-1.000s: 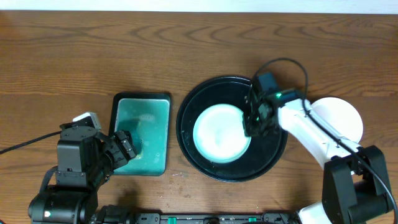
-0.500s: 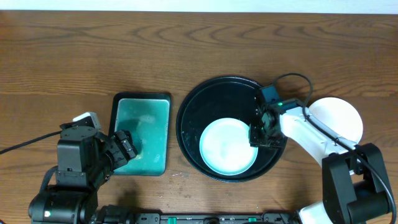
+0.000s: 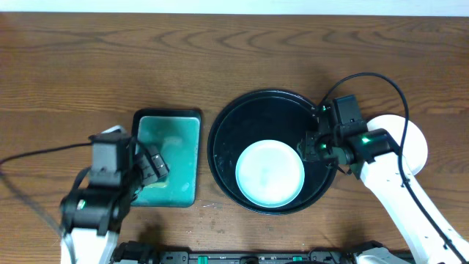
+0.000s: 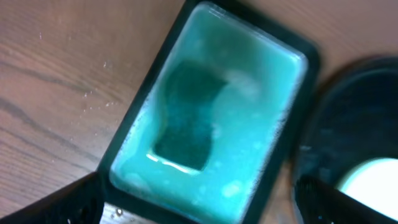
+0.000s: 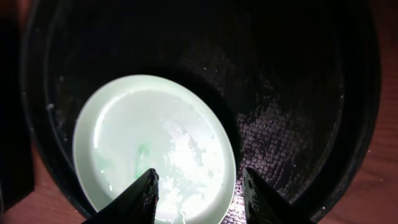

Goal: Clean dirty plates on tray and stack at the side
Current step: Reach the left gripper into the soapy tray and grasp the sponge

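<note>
Hovering partly open and empty over the smeared plate (image 3: pixel 270 173) in the tray's (image 3: pixel 242 117) front half, the right gripper (image 5: pixel 199 179) suggests cleaning underway; next, the wide-open left gripper (image 3: pixel 152 167) needs the sponge (image 4: pixel 186 112).

Robot lab: wooden table (image 3: pixel 183 59), cabled arms (image 3: pixel 399 192).

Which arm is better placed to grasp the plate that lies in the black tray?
Right. The right gripper hangs open over the tray, beside the plate; the left gripper is over the teal pad.
</note>
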Robot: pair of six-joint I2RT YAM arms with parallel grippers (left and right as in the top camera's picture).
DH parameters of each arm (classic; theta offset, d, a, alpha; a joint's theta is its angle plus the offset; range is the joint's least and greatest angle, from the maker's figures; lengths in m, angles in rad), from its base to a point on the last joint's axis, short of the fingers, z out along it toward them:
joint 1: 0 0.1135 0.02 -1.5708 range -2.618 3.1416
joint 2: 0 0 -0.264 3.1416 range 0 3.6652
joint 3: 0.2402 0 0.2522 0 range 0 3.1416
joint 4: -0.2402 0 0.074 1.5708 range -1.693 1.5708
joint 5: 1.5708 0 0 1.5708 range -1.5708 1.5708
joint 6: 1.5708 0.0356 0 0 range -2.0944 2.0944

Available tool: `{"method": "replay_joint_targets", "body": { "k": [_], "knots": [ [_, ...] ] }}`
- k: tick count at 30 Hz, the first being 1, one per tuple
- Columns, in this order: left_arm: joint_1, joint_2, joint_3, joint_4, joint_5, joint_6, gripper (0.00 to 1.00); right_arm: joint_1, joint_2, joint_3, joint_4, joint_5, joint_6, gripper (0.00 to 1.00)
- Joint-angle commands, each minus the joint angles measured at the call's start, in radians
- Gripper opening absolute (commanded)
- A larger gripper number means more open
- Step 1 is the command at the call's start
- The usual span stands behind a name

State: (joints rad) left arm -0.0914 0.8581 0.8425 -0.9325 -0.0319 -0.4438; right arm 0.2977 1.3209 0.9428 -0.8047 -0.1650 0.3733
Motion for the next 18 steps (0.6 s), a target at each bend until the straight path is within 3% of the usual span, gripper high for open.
{"method": "replay_joint_targets", "body": {
  "k": [1,9,13,15,17,18],
  "knots": [
    [0.006,0.145,-0.038,0.056,-0.067,0.006,0.98,-0.002,-0.019,0.016,-0.01,-0.005,-0.023,0.41],
    [0.006,0.534,-0.038,0.182,-0.03,0.015,0.97,-0.002,-0.018,0.014,-0.053,-0.005,-0.023,0.42],
    [0.006,0.68,-0.038,0.219,-0.005,0.025,0.45,-0.002,-0.018,0.013,-0.056,-0.005,-0.023,0.42],
    [0.006,0.745,-0.038,0.248,-0.005,0.025,0.34,-0.002,-0.018,0.013,-0.056,-0.004,-0.023,0.42],
    [0.006,0.766,-0.038,0.259,-0.001,0.025,0.09,-0.002,-0.018,0.013,-0.056,-0.004,-0.023,0.42],
    [0.006,0.768,-0.037,0.261,-0.001,0.025,0.07,-0.002,-0.018,0.013,-0.056,-0.004,-0.023,0.42]
  ]
}}
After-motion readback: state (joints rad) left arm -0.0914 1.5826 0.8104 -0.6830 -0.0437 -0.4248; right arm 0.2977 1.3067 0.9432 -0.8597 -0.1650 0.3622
